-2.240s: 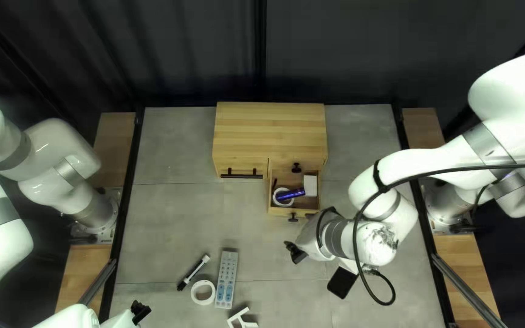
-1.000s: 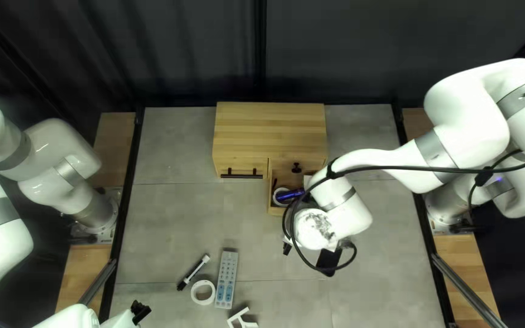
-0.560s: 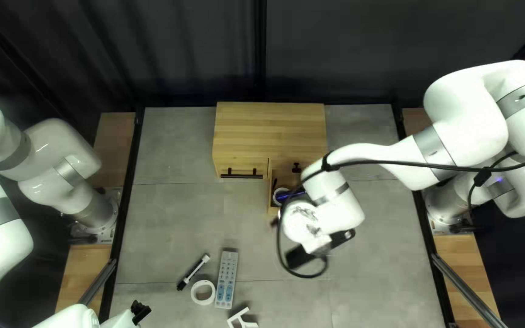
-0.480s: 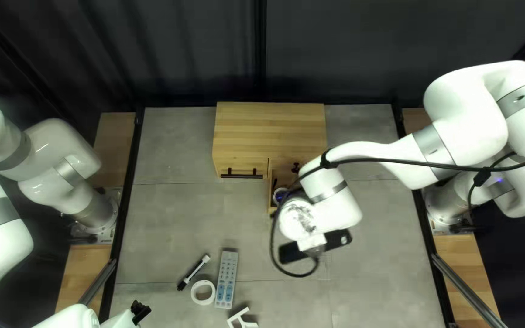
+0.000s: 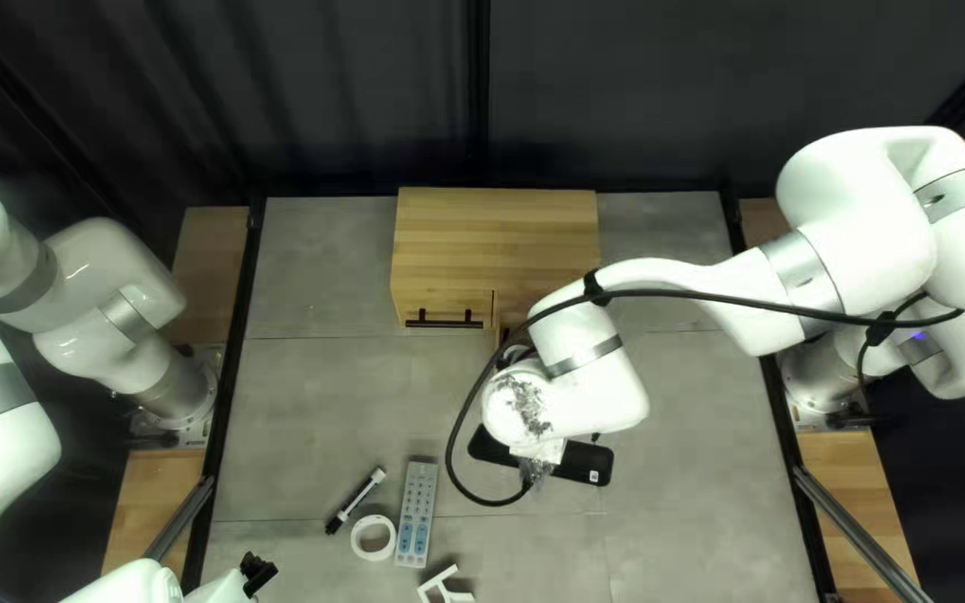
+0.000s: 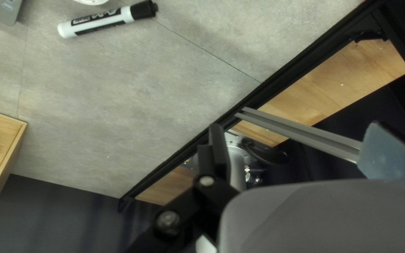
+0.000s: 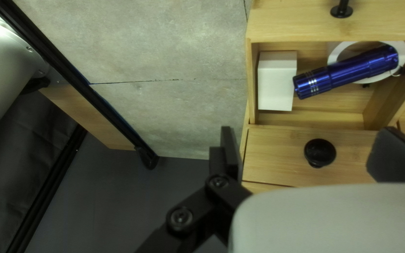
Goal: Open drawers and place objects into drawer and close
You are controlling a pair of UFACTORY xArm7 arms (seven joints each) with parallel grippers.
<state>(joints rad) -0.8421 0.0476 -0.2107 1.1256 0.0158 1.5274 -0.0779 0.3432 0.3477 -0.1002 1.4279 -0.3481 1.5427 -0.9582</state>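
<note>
Grey tabletop (image 5: 326, 413), dark curtain (image 5: 326, 101) behind; left gripper (image 5: 259, 572) spread apart, right gripper (image 5: 518, 355) likewise, near pulled-out drawer (image 7: 296, 23).

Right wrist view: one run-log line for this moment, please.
right gripper: open, nothing held | light wooden drawer: pulled out | inside: white box, blue cylindrical flashlight, white ring | closing: not done

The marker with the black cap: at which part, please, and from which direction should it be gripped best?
I would grip the marker at the middle of its white barrel, from above, closing across its width. It lies on its side, slim and straight, so mid-length should balance well. The white ring is close along one side, so that finger probably needs care.
</note>
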